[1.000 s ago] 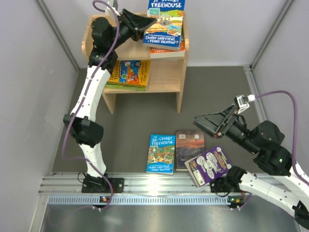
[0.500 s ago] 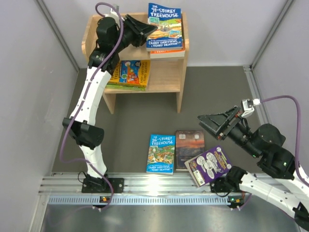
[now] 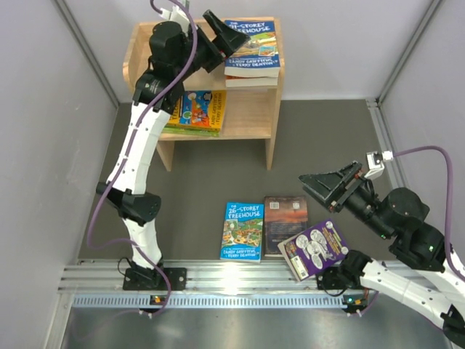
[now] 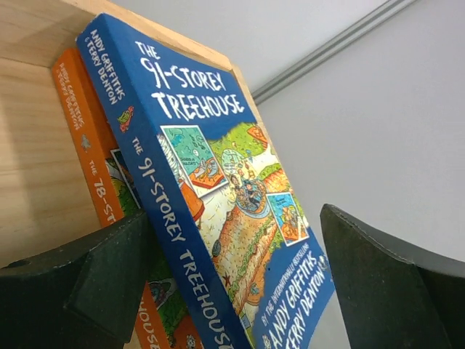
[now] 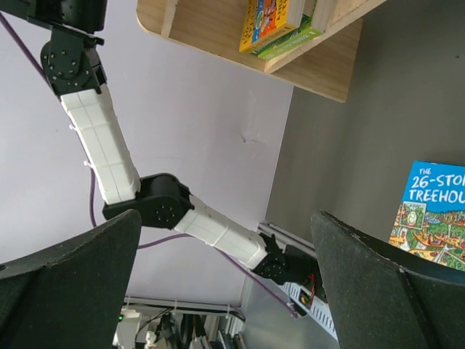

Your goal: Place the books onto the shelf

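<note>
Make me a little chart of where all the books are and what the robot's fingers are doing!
top of shelf: blue 91-Storey book lying on an orange book
lower tier: yellow book on a green book
dark mat: blue 26-Storey book, dark brown book, purple book
left fingers: open, one on each side of the blue 91-Storey book
right fingers: open, holding nothing
</note>
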`<state>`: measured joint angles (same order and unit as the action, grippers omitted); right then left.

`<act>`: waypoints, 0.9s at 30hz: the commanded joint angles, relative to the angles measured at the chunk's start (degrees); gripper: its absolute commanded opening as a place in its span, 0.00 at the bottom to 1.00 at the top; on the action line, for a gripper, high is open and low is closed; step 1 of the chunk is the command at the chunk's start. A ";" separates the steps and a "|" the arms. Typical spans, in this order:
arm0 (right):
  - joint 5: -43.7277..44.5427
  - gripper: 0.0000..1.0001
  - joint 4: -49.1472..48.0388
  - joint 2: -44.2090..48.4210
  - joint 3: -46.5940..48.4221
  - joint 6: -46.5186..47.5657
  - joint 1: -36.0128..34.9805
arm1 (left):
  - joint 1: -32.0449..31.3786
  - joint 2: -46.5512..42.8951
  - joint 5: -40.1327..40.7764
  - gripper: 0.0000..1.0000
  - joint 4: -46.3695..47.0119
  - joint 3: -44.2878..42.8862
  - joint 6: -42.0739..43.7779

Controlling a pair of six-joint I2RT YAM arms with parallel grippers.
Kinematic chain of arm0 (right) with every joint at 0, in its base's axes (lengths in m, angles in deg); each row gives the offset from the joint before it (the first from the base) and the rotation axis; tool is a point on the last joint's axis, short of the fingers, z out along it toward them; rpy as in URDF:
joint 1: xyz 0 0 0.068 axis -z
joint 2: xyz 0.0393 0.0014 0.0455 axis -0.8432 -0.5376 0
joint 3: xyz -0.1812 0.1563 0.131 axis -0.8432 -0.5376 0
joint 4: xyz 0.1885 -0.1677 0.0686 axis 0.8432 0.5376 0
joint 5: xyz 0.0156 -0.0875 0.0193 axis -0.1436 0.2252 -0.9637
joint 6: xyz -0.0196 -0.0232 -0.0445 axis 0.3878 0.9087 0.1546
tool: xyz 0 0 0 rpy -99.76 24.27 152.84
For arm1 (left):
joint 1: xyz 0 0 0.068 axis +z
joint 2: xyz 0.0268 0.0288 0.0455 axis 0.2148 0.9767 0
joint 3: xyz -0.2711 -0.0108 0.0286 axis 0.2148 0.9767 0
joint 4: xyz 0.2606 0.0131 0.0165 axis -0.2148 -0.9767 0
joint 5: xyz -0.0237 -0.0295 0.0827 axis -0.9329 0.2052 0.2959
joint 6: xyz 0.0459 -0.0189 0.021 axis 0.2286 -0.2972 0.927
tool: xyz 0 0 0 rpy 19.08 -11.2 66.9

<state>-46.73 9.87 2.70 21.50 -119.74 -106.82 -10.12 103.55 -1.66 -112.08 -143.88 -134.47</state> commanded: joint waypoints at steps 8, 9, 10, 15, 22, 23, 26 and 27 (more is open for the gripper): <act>0.89 1.00 0.66 0.24 -0.52 0.10 0.30 | -4.71 0.70 21.84 0.99 -8.87 -2.64 28.52; 0.71 1.00 0.57 0.07 -0.26 0.18 0.30 | -5.68 0.88 24.90 0.99 -8.95 -3.43 31.44; 0.80 1.00 0.57 -0.11 -0.08 0.10 0.30 | -6.65 0.96 30.24 0.99 -8.69 -3.43 34.25; 0.10 1.00 0.57 -0.72 -0.08 -0.17 0.30 | -10.17 1.41 41.00 0.99 -6.50 -3.17 46.15; 0.36 1.00 0.57 -0.55 -0.70 -0.87 0.39 | -10.17 -8.08 44.97 0.99 2.73 4.83 43.34; 0.36 1.00 0.57 -0.72 -0.61 -0.78 0.30 | -10.26 -8.52 45.06 0.99 2.65 4.13 43.16; -0.34 1.00 1.18 -2.56 0.35 1.41 0.39 | -10.26 -10.63 45.32 0.99 -0.25 -0.18 42.11; -0.60 1.00 1.54 -3.35 0.62 1.94 0.30 | -10.26 -11.77 44.63 0.99 -0.51 0.34 41.58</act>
<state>-46.82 11.73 1.76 21.13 -119.83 -106.82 -20.61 97.89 41.00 -113.52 -140.53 -93.35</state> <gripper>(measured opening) 0.996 0.991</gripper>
